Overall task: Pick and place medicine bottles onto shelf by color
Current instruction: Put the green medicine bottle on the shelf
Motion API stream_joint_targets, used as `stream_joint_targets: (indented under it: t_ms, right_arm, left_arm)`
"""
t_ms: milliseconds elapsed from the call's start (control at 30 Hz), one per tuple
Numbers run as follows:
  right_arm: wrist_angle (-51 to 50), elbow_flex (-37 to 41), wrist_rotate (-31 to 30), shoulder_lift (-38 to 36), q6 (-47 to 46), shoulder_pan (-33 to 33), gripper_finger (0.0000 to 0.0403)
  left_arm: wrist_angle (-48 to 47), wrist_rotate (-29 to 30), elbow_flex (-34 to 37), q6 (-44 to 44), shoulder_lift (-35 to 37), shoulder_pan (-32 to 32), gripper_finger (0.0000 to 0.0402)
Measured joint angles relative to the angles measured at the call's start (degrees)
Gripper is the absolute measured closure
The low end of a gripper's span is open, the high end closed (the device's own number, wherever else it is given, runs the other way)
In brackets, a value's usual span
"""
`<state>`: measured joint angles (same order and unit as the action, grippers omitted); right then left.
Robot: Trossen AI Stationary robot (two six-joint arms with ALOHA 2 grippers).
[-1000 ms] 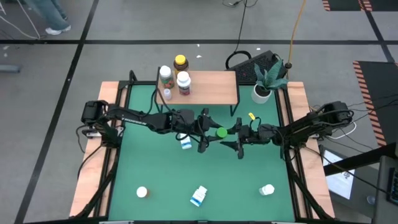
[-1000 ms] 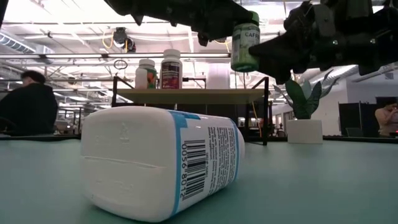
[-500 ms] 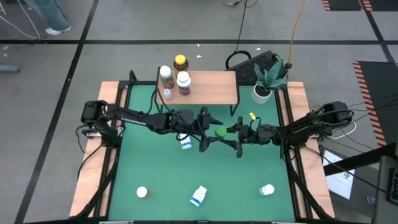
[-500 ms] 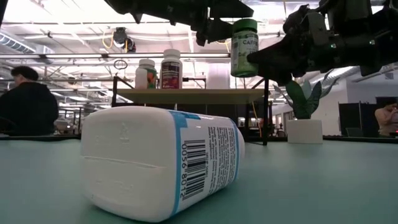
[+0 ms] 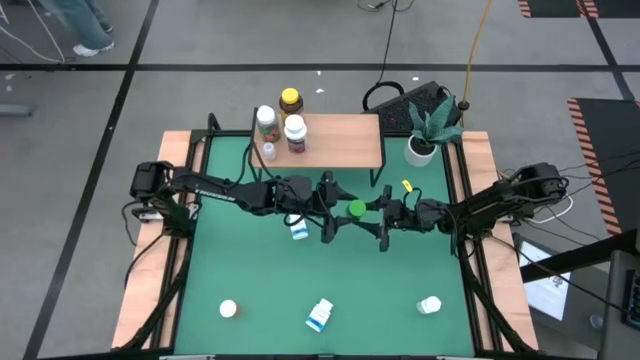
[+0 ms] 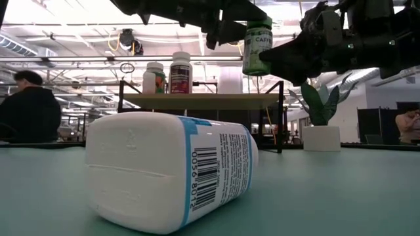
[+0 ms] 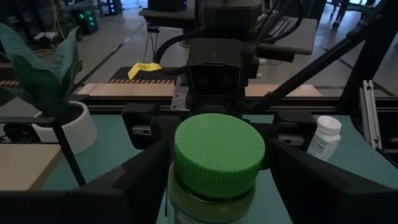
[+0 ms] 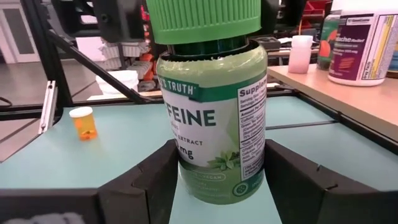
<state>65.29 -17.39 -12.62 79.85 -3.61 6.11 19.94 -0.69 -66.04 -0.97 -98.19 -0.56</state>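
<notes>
A green bottle with a green cap (image 5: 354,210) hangs in the air over the middle of the table, between my two grippers. It also shows in the low view (image 6: 257,46). My right gripper (image 8: 214,180) is shut on its body. My left gripper (image 7: 217,155) comes from the table's left. It is open, with one finger close on either side of the cap (image 7: 217,146). Three bottles and a small vial stand at the left end of the shelf (image 5: 340,140). My right gripper pinches the lower body of the green bottle (image 8: 189,177) between its two fingers (image 8: 155,180). The fingers come level from the table's right. The bottle is lifted clear of the table, cap up, tipped a little off upright.
A blue-labelled bottle (image 5: 300,232) lies under my left arm. Near the front edge are an orange bottle with a white cap (image 5: 229,309), a blue-labelled one lying down (image 5: 320,315) and a white one (image 5: 430,305). A potted plant (image 5: 421,150) stands right of the shelf.
In the low view the green cap already showed by my left gripper a second ago and still shows. The bottle sank a little, then rose again, and now leans slightly. Both arms have stayed almost in place.
</notes>
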Motion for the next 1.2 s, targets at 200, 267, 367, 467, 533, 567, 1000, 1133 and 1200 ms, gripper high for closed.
stream_joint_targets:
  t_ms: [200, 267, 367, 467, 533, 567, 1000, 1133, 1200]
  right_arm:
    - [-0.30, 0.00, -1.07, 0.00, 0.01, 0.00, 0.0198]
    - [-0.30, 0.00, -1.09, 0.00, -0.01, 0.00, 0.0194]
    - [-0.36, 0.00, -1.09, 0.00, 0.01, 0.00, 0.0188]
    - [-0.40, 0.00, -1.05, 0.00, 0.09, 0.00, 0.0183]
    - [-0.41, 0.00, -1.04, 0.00, 0.20, 0.00, 0.0179]
    - [-0.42, 0.00, -0.92, 0.00, 0.20, 0.00, 0.0176]
    - [0.93, 0.02, -0.87, -0.61, 0.39, 0.00, 0.0127]
    - [0.39, 0.04, -0.80, -0.98, 0.34, 0.00, 0.0096]
    - [0.49, 0.14, -0.68, -1.03, 0.29, 0.00, 0.0082]
  left_arm:
    - [-0.32, 0.81, -0.02, -0.48, -0.02, 0.06, 0.0204]
    - [-0.33, 0.85, -0.02, -0.48, -0.02, 0.07, 0.0208]
    - [-0.35, 0.94, -0.02, -0.48, -0.04, 0.07, 0.0208]
    - [-0.34, 0.92, -0.02, -0.44, -0.07, 0.07, 0.0194]
    - [-0.37, 0.92, -0.02, -0.42, -0.07, 0.07, 0.0188]
    - [-0.53, 0.92, -0.04, -0.40, -0.07, 0.07, 0.0188]
    - [-9.31, 3.93, -0.09, -1.58, 4.07, 0.11, 0.0194]
    - [-11.39, 3.93, -0.07, -1.95, 4.50, 0.04, 0.0200]
    - [-12.66, 3.92, -0.07, -1.97, 4.48, 0.04, 0.0201]
